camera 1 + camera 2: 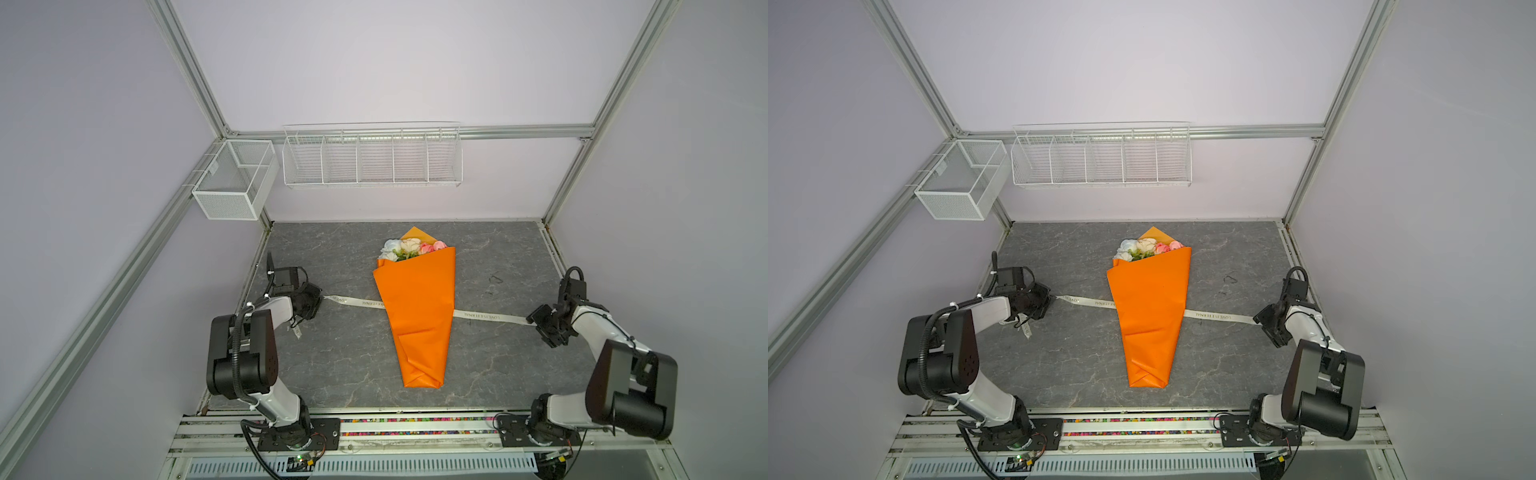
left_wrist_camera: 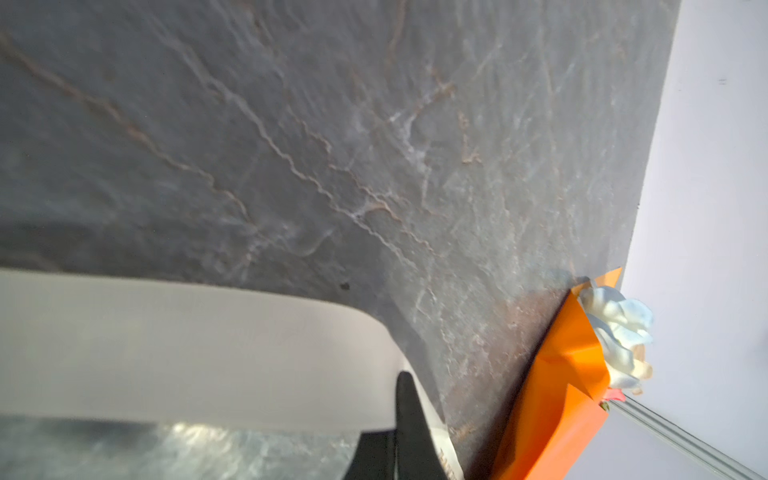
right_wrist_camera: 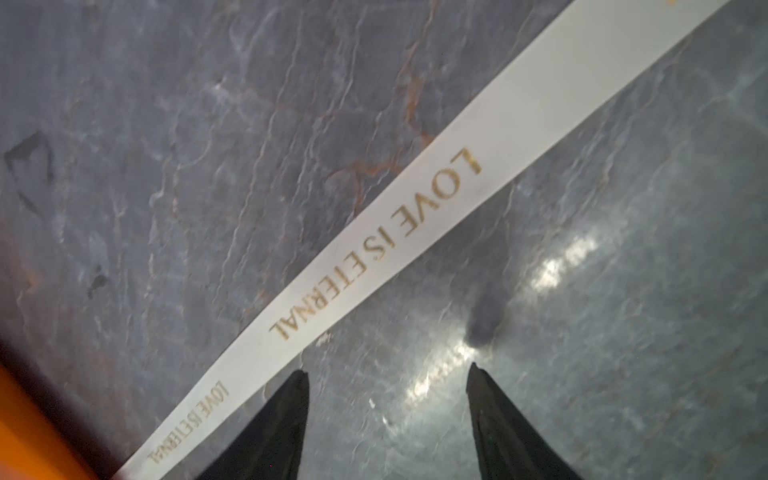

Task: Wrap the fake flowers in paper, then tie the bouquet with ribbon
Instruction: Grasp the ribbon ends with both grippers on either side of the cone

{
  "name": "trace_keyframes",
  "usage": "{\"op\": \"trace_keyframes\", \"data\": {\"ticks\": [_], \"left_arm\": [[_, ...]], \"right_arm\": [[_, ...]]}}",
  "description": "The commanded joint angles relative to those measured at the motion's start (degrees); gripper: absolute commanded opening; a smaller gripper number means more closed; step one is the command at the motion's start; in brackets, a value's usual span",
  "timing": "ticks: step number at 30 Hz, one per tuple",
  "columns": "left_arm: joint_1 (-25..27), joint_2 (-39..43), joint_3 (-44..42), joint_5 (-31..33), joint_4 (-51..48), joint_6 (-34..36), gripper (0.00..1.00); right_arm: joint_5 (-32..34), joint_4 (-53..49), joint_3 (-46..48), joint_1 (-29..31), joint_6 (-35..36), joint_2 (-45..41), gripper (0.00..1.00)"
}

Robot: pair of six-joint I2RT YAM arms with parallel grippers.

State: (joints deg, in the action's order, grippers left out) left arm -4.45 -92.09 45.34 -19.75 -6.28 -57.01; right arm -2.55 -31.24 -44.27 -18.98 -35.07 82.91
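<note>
The left claw [image 1: 317, 300] is closed tight, its black fingers pinching the cream ribbon [image 1: 353, 302] with gold "LOVE IS ETERNAL" lettering near its end; a short tail of ribbon hangs past the grip toward 6 o'clock in both top views. The right claw [image 3: 389, 369] stands with its two black fingers well apart and has hold of nothing: the ribbon runs just beyond one fingertip, not between the jaws, and lies flat on the grey slate-patterned tabletop [image 1: 332, 257]. From the left claw the ribbon stretches toward 3 o'clock, slips under the bouquet of fake flowers [image 1: 415, 316] and comes out the far side, ending beside the right claw. The bouquet, white, cream and pink roses in a cone of orange paper, lies flat in the middle of the tabletop, blooms pointing to 12 o'clock and folded foot to 6 o'clock, with the left claw at its 9 o'clock and the right claw near its 3 o'clock, both clear of the paper. On the back wall at 12 o'clock hangs a long white wire rack [image 1: 372, 160], and at about 10 o'clock a white mesh basket [image 1: 232, 183].
</note>
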Motion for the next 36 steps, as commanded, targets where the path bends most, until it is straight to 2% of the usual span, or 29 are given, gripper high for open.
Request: {"op": "trace_keyframes", "data": {"ticks": [1,6,11,19,23,29,30,34,36], "left_arm": [[0.24,3.73,-0.48,1.14,-2.17,2.11,0.0],[0.27,7.46,-0.6,3.61,-4.54,4.25,0.0],[0.96,10.03,-0.13,2.03,-5.45,5.18,0.0],[2.71,11.34,-0.65,0.3,-6.0,6.38,0.0],[4.48,10.48,-0.26,-0.49,-6.01,6.43,0.0],[6.21,11.25,0.69,0.39,-7.21,7.18,0.0],[6.21,11.77,1.11,0.78,-8.02,7.59,0.0],[6.21,14.11,2.73,1.59,-10.67,10.3,0.0],[6.21,15.03,3.22,0.83,-11.06,11.39,0.0]], "right_arm": [[1.26,-1.09,-4.01,-2.51,3.66,3.81,0.64],[1.57,-0.78,-5.74,-5.99,4.73,6.69,0.65],[3.42,-1.07,-8.38,-8.03,5.36,9.72,0.67],[6.9,-3.57,-12.18,-8.14,6.85,16.29,0.63],[6.58,-7.36,-15.99,-7.5,9.18,19.11,0.61],[6.8,-9.93,-20.83,-6.49,12.96,25.14,0.38],[7.0,-10.19,-21.32,-6.21,13.47,25.73,0.3],[7.34,-9.04,-20.54,-4.66,13.37,23.62,0.07],[7.46,-8.02,-19.66,-3.8,13.27,20.64,0.07]]}}
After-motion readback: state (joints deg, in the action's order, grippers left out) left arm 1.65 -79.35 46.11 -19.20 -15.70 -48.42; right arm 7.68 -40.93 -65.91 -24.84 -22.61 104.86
